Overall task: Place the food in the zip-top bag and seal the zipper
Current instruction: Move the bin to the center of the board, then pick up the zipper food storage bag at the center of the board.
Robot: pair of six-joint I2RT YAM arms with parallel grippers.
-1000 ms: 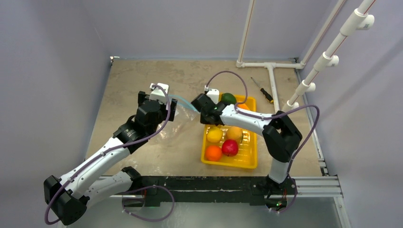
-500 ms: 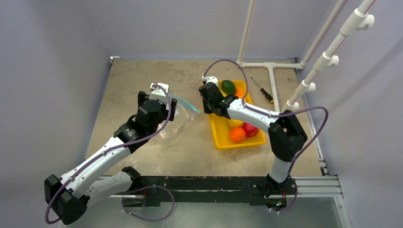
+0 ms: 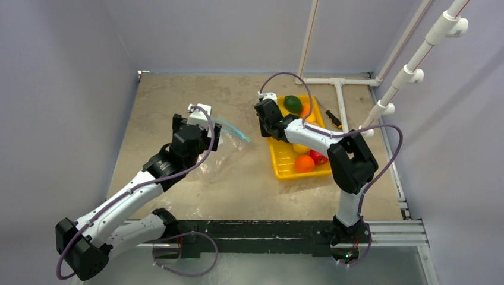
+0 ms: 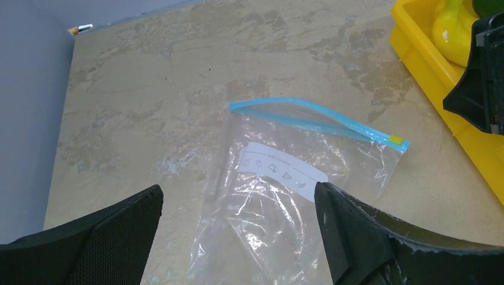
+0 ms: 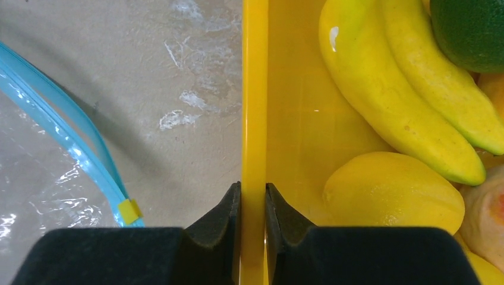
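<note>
The zip-top bag lies flat and clear on the table, its teal zipper along the far edge. Directly above it my left gripper hangs open, touching nothing. The food sits in a yellow tray: bananas, a lemon, an avocado, an orange and a red apple. The left rim of the tray is pinched between the jaws of my right gripper, which is shut on it. The zipper's end lies just left of that rim.
A screwdriver lies right of the tray, near the white pipe frame at the back right. Grey walls enclose the table on the left and at the back.
My right gripper has pulled the tray away from the bag, farther back and to the right, and the tray has turned; the fruits shifted inside it. The left arm has stayed still.
</note>
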